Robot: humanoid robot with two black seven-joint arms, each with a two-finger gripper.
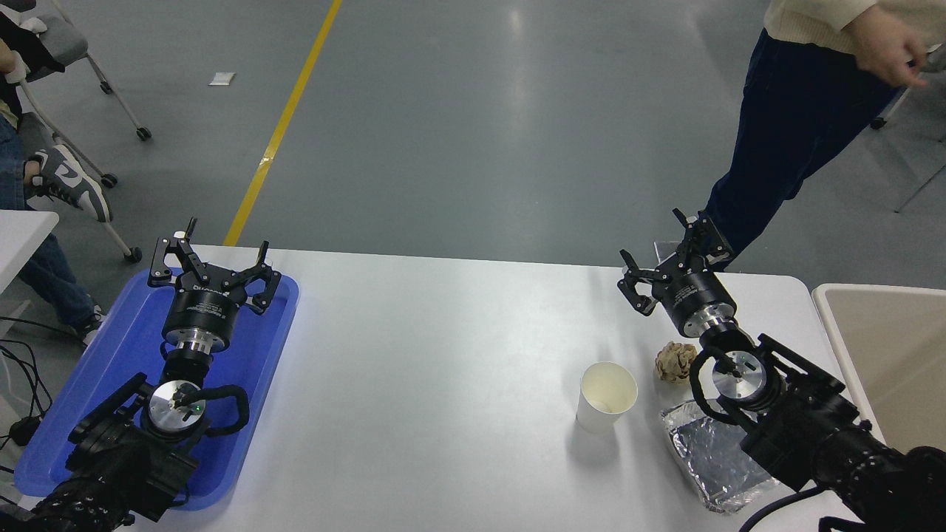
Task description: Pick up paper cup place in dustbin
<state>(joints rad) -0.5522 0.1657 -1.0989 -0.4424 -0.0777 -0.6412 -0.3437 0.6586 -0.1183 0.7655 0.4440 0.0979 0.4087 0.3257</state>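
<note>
The white paper cup stands upright on the white table, right of centre, its cream inside showing. The beige dustbin with a pale rim stands off the table's right edge, partly cut off by the picture. My right gripper is open and empty, raised near the table's far edge, beyond and to the right of the cup. My left gripper is open and empty, parked over the blue tray at the lower left.
A crumpled tan paper ball lies just right of the cup. A crinkled silver foil tray lies under my right arm. A person stands beyond the table's far right corner. Chairs and a seated person's legs are at the far left.
</note>
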